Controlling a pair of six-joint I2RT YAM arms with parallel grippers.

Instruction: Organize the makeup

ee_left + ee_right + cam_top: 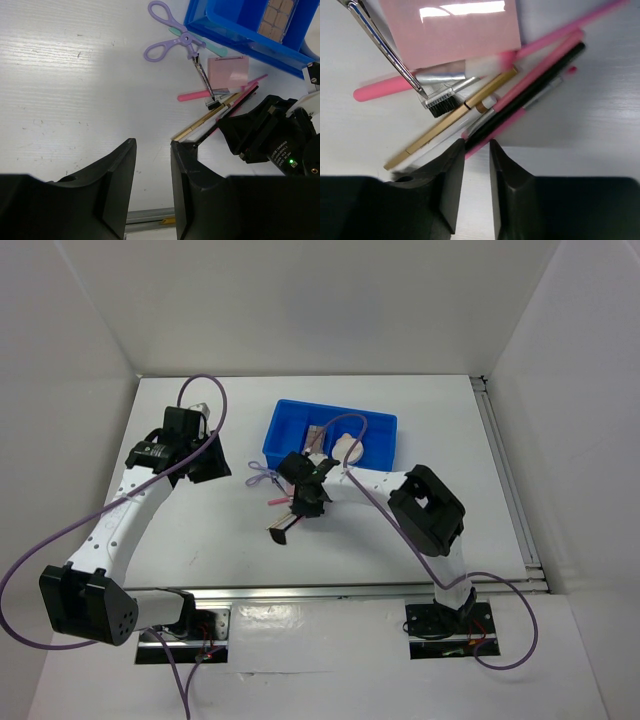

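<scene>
A loose pile of makeup lies on the table in front of the blue tray [285, 428]: a pink square pad [450, 30], thin pink sticks [542, 62], a black stick [530, 95], a wooden-gold stick [447, 122] and a small comb brush [440, 104]. My right gripper [477, 145] hangs low over the near ends of the pink and black sticks. Its jaws stand narrowly apart, and the stick ends touch the left fingertip [457, 150]. My left gripper [152, 145] is open over bare table to the left of the pile, holding nothing. A brown-pink palette [277, 15] and a cream puff [345, 448] lie in the tray.
A purple-handled lash curler [172, 37] lies beside the pad, its metal end over the sticks. A dark brush-like piece [278, 533] sits just near of the right gripper [300, 502]. White walls close in the table on three sides. A metal rail runs along the near edge.
</scene>
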